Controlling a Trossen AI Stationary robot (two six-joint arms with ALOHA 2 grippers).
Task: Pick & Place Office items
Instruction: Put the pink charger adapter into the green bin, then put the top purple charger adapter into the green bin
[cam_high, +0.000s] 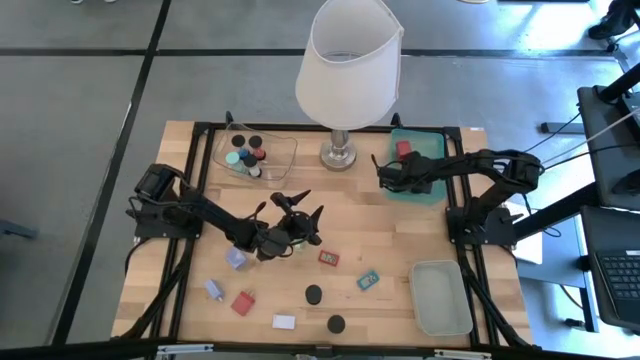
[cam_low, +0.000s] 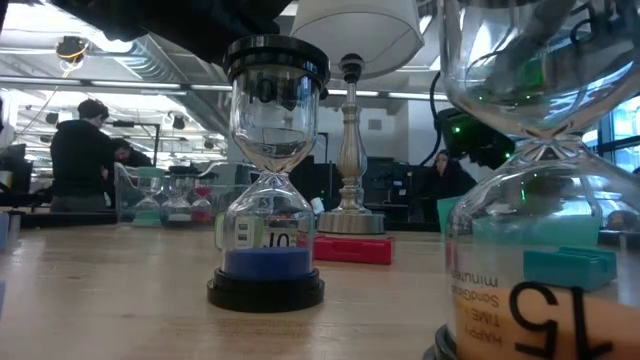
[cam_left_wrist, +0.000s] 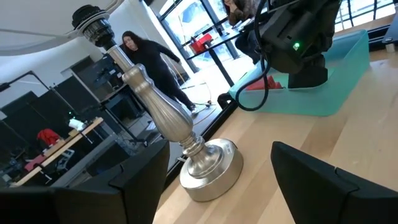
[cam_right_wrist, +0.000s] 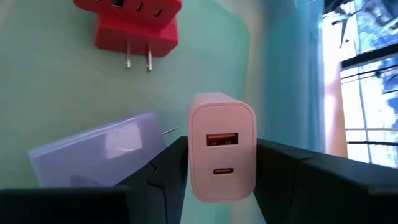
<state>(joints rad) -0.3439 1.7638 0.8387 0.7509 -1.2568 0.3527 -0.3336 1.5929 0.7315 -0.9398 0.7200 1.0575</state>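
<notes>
Lavender charger (cam_right_wrist: 93, 155) partly behind finger.

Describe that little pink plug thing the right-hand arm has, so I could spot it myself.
Start at the big white-shaded lamp; beside its base sits a teal plastic tray. Over it, the right gripper has a pale pink wall charger block between its fingers. Unlike the red pronged charger and lavender block lying in the tray, its face shows two ports, one orange.
</notes>
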